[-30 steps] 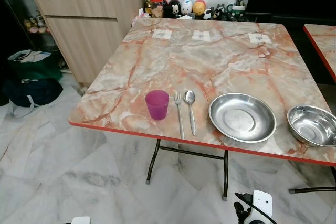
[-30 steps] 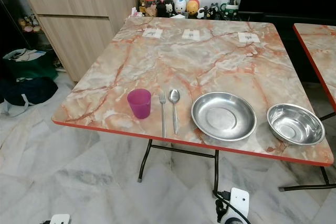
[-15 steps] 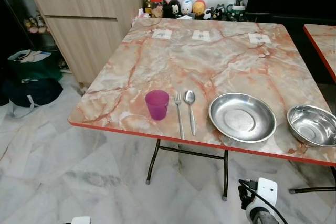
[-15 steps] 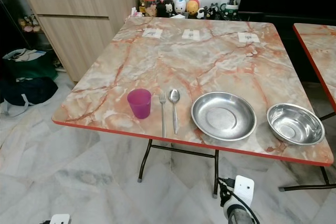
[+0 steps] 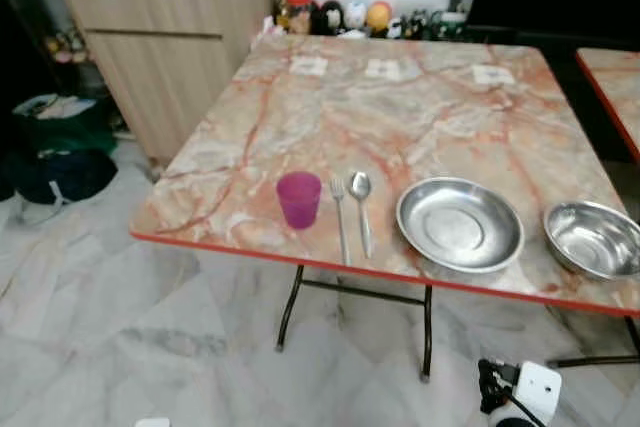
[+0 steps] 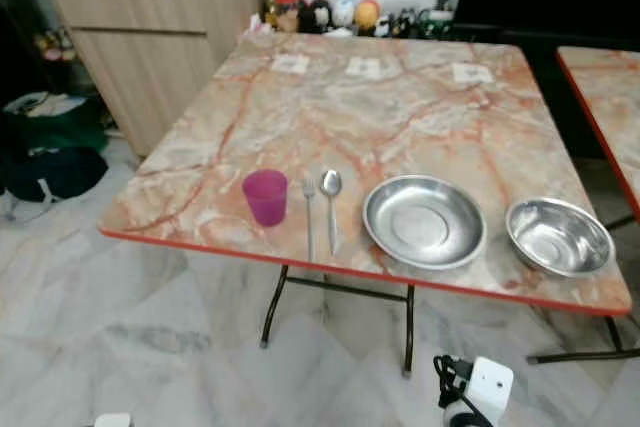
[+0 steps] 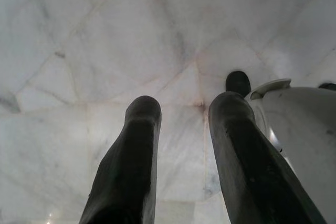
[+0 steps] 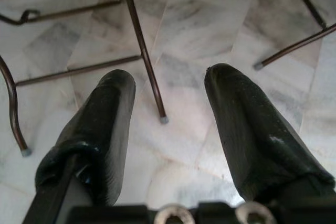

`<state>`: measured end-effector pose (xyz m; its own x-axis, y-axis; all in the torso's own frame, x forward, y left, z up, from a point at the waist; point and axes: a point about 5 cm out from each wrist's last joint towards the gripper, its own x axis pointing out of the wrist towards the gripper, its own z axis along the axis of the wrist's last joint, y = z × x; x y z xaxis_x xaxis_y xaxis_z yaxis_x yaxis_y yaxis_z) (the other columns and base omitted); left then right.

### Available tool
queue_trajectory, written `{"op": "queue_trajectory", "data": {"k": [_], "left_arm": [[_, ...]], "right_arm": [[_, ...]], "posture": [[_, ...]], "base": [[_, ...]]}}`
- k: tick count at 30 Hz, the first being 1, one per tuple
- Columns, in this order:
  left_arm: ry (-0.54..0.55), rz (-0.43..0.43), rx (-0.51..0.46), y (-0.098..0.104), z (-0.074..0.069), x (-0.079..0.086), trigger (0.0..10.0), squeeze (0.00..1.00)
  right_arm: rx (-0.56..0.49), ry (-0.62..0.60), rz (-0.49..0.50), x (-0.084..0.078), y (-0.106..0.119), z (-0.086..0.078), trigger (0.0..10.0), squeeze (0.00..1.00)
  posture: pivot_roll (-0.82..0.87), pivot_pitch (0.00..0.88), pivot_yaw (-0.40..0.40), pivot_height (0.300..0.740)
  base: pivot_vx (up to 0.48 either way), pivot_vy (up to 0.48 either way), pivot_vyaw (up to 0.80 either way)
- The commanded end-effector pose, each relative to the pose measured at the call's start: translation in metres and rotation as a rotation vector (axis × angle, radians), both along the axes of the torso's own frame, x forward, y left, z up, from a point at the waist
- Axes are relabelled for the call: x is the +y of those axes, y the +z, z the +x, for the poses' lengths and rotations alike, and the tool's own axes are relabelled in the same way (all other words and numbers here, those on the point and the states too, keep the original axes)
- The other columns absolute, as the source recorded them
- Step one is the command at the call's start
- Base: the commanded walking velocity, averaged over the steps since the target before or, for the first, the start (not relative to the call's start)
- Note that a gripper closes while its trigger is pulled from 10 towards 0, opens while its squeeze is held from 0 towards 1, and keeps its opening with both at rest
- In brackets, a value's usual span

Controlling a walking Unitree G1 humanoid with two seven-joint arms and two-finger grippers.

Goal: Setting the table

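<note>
Here the left tool point(image 7: 181, 129) hangs over the pale marble floor point(image 7: 94, 40), its two black fingers parted with a plain gap between them and nothing held or touched; a white part of the robot's body sits just beside one finger. The right tool point(image 8: 170, 124) is likewise spread wide and empty, pointing down at the floor among the dark metal legs point(image 8: 139, 45) under the counter, with one leg's foot showing between its fingers. From the head, the white wrist of the right arm point(image 5: 535, 392) shows low, below the counter's near edge and beneath the plate. Well above and ahead of both tools, the marbled counter point(image 5: 400, 117) carries a row along its red near edge: a purple cup point(image 5: 299, 199), a fork point(image 5: 340, 215) and spoon point(image 5: 361, 207) lying side by side just beside it, then a steel plate point(image 5: 460, 224) and a steel bowl point(image 5: 593, 239) nearest the right arm's side. Three paper slips point(image 5: 384, 69) lie at the far edge, small figurines point(image 5: 350, 15) behind them, and a wooden cabinet point(image 5: 160, 37) stands off to the left with dark bags point(image 5: 55, 147) on the floor.
</note>
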<state>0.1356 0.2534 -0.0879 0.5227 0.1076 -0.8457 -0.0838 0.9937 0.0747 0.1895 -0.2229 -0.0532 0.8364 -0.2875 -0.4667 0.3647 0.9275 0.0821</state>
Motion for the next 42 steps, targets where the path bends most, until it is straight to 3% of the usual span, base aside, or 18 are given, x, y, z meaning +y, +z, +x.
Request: {"op": "queue_trajectory", "data": {"k": [1, 3, 5, 7, 8, 11, 17, 19, 23, 24, 25, 29, 30, 31, 32, 38, 42], "left_arm": [[0.005, 0.001, 0.006, -0.001, -0.002, 0.001, 10.0, 0.00], [0.005, 0.001, 0.006, -0.001, -0.002, 0.001, 10.0, 0.00], [-0.007, 0.002, 0.009, -0.001, -0.002, 0.001, 10.0, 0.00], [-0.010, 0.002, 0.009, -0.001, -0.002, 0.001, 10.0, 0.00], [-0.012, 0.002, 0.009, -0.001, -0.002, 0.001, 10.0, 0.00], [-0.010, 0.002, 0.008, -0.001, -0.002, 0.001, 10.0, 0.00], [0.001, 0.001, 0.007, -0.001, -0.003, 0.001, 10.0, 0.00], [0.001, 0.001, 0.008, -0.001, -0.003, 0.001, 10.0, 0.00], [-0.006, 0.001, 0.010, -0.001, -0.002, 0.000, 10.0, 0.00], [-0.007, 0.001, 0.010, -0.001, -0.002, 0.000, 10.0, 0.00], [-0.008, 0.001, 0.009, -0.001, -0.002, 0.000, 10.0, 0.00], [-0.002, 0.002, 0.005, 0.000, -0.002, 0.001, 10.0, 0.00], [-0.003, 0.003, 0.006, 0.000, -0.002, 0.001, 10.0, 0.00], [-0.003, 0.003, 0.006, 0.000, -0.002, 0.001, 10.0, 0.00], [-0.003, 0.004, 0.007, -0.001, -0.002, 0.001, 10.0, 0.00], [-0.004, 0.006, 0.013, -0.001, -0.003, 0.001, 10.0, 0.00], [-0.012, 0.007, 0.018, -0.001, -0.004, 0.001, 10.0, 0.00]], "right_arm": [[-0.028, -0.004, -0.004, -0.001, 0.004, 0.004, 10.0, 0.00], [-0.028, -0.004, -0.004, -0.001, 0.004, 0.004, 10.0, 0.00], [-0.228, 0.073, -0.089, 0.000, 0.037, 0.007, 10.0, 0.00], [-0.287, 0.092, -0.102, 0.002, 0.050, 0.009, 10.0, 0.00], [-0.370, 0.135, -0.106, 0.007, 0.070, 0.019, 10.0, 0.00], [-0.422, 0.197, -0.102, 0.015, 0.085, 0.029, 10.0, 0.00], [-0.422, 0.213, -0.108, 0.020, 0.095, 0.027, 10.0, 0.00], [-0.431, 0.177, -0.088, 0.018, 0.101, 0.030, 10.0, 0.00], [-0.496, 0.051, 0.040, 0.014, 0.121, 0.052, 10.0, 0.00], [-0.505, 0.033, 0.070, 0.014, 0.124, 0.056, 10.0, 0.83], [-0.516, 0.015, 0.107, 0.015, 0.127, 0.061, 10.0, 1.00], [-0.530, -0.028, 0.197, 0.019, 0.134, 0.072, 10.0, 1.00], [-0.520, -0.030, 0.207, 0.021, 0.134, 0.075, 10.0, 0.45], [-0.512, -0.031, 0.216, 0.022, 0.134, 0.076, 10.0, 0.45], [-0.505, -0.036, 0.225, 0.023, 0.133, 0.076, 10.0, 0.00], [-0.456, -0.097, 0.310, 0.025, 0.127, 0.076, 10.0, 0.00], [-0.392, -0.181, 0.360, 0.019, 0.121, 0.083, 10.0, 0.00]], "posture": [[-0.06, 0.000, 0.029, 0.740], [-0.06, 0.000, 0.029, 0.740], [-0.10, 0.000, 0.022, 0.740], [-0.10, 0.000, 0.022, 0.740], [-0.10, 0.000, 0.017, 0.740], [-0.09, 0.000, 0.010, 0.740], [-0.09, 0.000, 0.008, 0.740], [-0.09, 0.000, 0.008, 0.740], [-0.10, 0.000, 0.015, 0.740], [-0.09, 0.000, 0.014, 0.740], [-0.09, 0.000, 0.010, 0.740], [-0.08, 0.000, 0.006, 0.740], [-0.08, 0.000, 0.004, 0.740], [-0.08, 0.000, 0.004, 0.740], [-0.08, 0.000, 0.003, 0.740], [-0.08, 0.000, 0.005, 0.740], [-0.08, 0.000, 0.008, 0.740]], "base": [[0.000, 0.000, 0.00], [0.000, 0.000, 0.00], [0.000, 0.000, 0.00], [0.000, 0.000, 0.00], [0.000, 0.000, 0.00], [0.000, 0.000, 0.00], [0.000, 0.000, 0.00], [0.000, 0.000, 0.00], [0.000, 0.000, 0.00], [0.000, 0.000, 0.00], [0.000, 0.000, 0.00], [0.000, 0.000, 0.00], [0.000, 0.000, 0.00], [0.000, 0.000, 0.00], [0.000, 0.000, 0.00], [0.000, 0.000, 0.00], [0.000, 0.000, 0.00]]}}
